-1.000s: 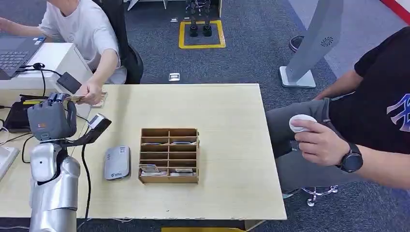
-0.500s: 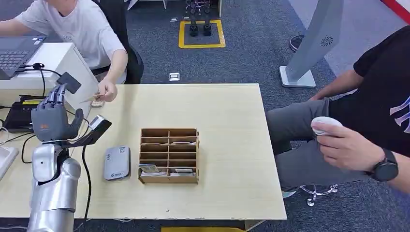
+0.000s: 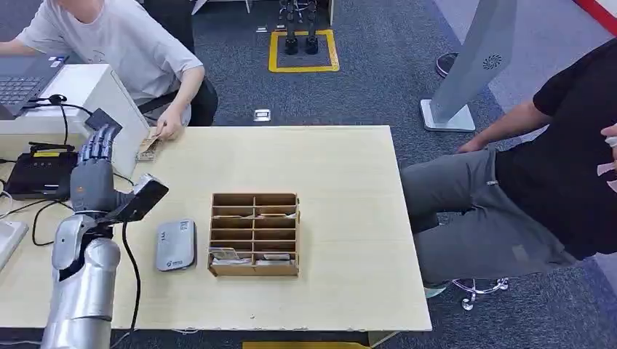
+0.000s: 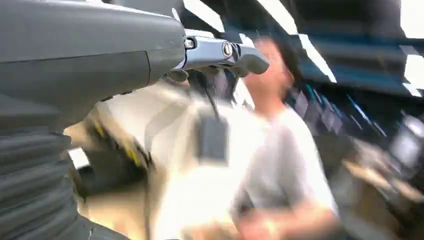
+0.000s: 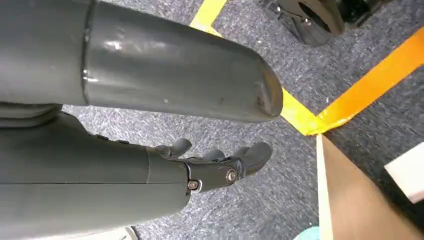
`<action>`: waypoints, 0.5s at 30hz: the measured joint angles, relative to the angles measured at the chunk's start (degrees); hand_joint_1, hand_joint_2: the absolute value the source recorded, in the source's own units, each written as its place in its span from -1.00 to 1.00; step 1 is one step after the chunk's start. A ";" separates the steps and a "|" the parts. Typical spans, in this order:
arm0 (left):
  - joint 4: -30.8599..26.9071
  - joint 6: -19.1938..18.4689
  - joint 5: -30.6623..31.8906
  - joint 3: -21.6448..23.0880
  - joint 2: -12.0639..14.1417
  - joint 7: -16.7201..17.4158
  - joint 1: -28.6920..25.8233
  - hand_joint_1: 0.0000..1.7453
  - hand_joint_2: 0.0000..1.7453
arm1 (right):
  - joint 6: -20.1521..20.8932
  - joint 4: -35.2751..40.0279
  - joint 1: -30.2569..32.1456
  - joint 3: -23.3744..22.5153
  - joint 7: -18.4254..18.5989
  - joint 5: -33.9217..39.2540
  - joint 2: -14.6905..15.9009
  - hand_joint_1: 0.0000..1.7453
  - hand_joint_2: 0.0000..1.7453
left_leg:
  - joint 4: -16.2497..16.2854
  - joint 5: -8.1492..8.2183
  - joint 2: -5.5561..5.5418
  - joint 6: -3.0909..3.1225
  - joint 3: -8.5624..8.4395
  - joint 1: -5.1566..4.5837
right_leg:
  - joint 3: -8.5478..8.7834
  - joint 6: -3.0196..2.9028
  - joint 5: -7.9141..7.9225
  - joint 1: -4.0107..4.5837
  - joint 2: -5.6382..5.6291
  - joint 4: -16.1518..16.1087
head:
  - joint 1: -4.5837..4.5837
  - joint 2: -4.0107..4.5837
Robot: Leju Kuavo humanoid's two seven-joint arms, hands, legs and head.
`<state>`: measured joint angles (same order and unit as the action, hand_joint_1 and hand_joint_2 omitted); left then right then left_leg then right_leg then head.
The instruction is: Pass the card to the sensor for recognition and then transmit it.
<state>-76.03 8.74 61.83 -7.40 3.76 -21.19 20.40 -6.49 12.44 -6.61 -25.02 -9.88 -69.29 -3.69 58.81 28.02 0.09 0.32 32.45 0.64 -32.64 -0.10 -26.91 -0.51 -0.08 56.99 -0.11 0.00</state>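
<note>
At the left of the head frame you see the left hand (image 3: 93, 174) raised above the table's left edge, fingers extended upward and apart, nothing in it. The card (image 3: 149, 145) is up and to the right of that hand, well apart from it, at the table's upper left corner under the hand of a person in a white shirt (image 3: 120, 47); you can't tell whether it lies flat on the table or is pinched. The sensor (image 3: 175, 244), a grey flat reader, lies on the table below and right of the left hand, just left of the wooden divider box (image 3: 254, 234), which holds cards in some compartments. A black device on a cable (image 3: 145, 196) sits just beside the hand's right.

In the right wrist frame the right hand (image 5: 220, 160) hangs over grey carpet with yellow tape lines (image 5: 350, 95); fingers extended, holding nothing.

The table (image 3: 342, 218) is light wood. Upper left: a white box, a laptop (image 3: 25, 76) and a black unit (image 3: 40, 171) with cables. Right of frame: a seated person in a black shirt (image 3: 567, 145). The floor is dark carpet with a yellow square marked at top centre. The left wrist frame is motion-blurred.
</note>
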 joint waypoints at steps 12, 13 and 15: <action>-18.02 -17.91 -25.08 18.40 23.24 -2.04 -5.35 -1.00 1.00 | -1.16 0.22 0.64 -4.26 -0.53 0.46 2.19 -1.00 -1.00 | 0.00 0.00 0.09 -0.02 0.03 0.08 | -0.13 -0.01 0.00 0.10 -0.09 0.02 | -0.02 0.00; -19.91 -18.97 -26.81 20.00 25.16 -1.63 -5.09 -1.00 1.00 | -1.18 0.22 0.71 -4.63 -0.59 0.42 2.30 -1.00 -1.00 | 0.00 0.00 0.08 -0.02 0.04 0.08 | -0.13 -0.01 0.00 0.10 -0.07 0.02 | 0.00 0.00; -23.07 -19.65 -28.70 23.19 27.43 -1.29 -4.28 -1.00 1.00 | -1.25 0.26 0.68 -5.14 -0.70 0.29 2.41 -1.00 -1.00 | 0.00 0.00 0.07 -0.01 0.04 0.07 | -0.11 -0.01 0.00 0.09 -0.07 0.00 | 0.00 0.00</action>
<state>-99.11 -10.91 33.13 15.79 31.19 -22.49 16.11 -7.74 12.70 -5.93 -30.16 -10.58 -69.00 -1.29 58.81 28.02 0.17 0.30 32.49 0.71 -32.75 -0.11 -26.92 -0.42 -0.15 56.99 -0.11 0.00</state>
